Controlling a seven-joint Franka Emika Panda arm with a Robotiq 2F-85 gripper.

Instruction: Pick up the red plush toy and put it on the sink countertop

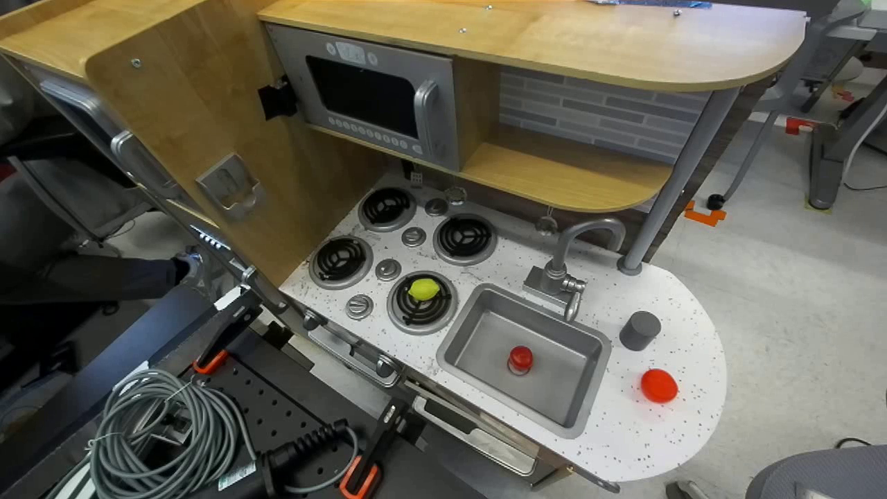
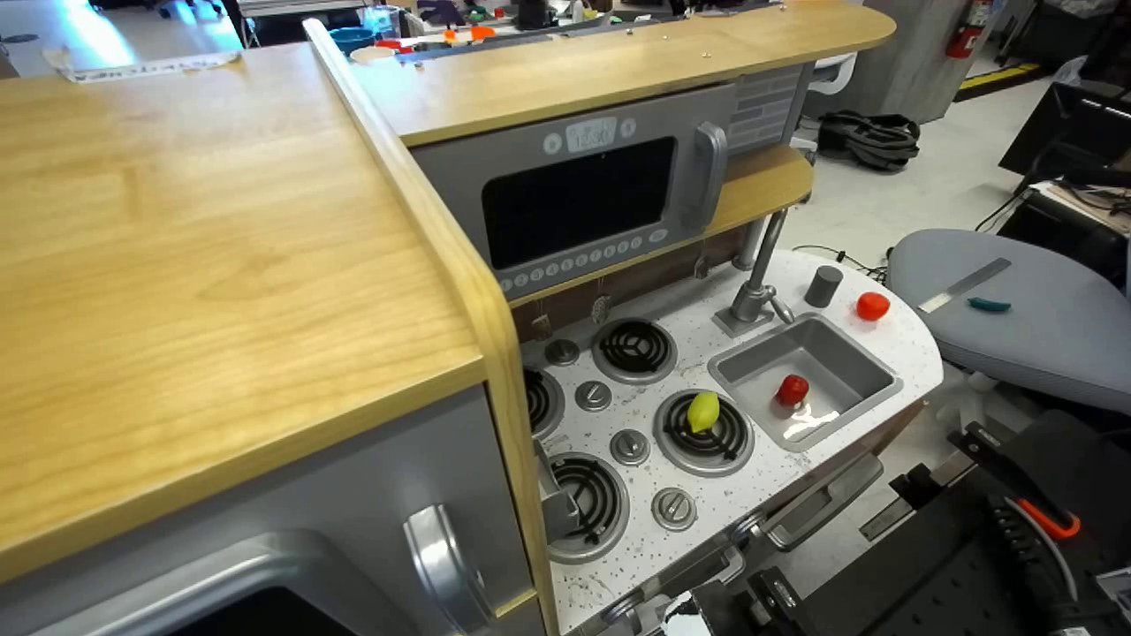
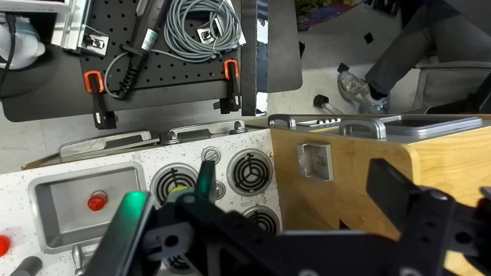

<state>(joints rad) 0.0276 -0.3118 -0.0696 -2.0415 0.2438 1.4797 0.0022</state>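
Gripper (image 3: 297,178) nearest, low in your wrist view — its fingers stand wide apart. In an exterior view, your black bench (image 1: 277,388) carries a coil of grey cable (image 1: 111,430). Farther on, a small red toy (image 1: 520,360) sits inside the grey basin (image 1: 554,384); an orange-red toy (image 1: 658,385) rests on the speckled sink countertop (image 1: 682,329), near a grey cylinder (image 1: 639,330) — which of these two the task means, you cannot tell. Behind the basin stands the faucet (image 1: 554,274).
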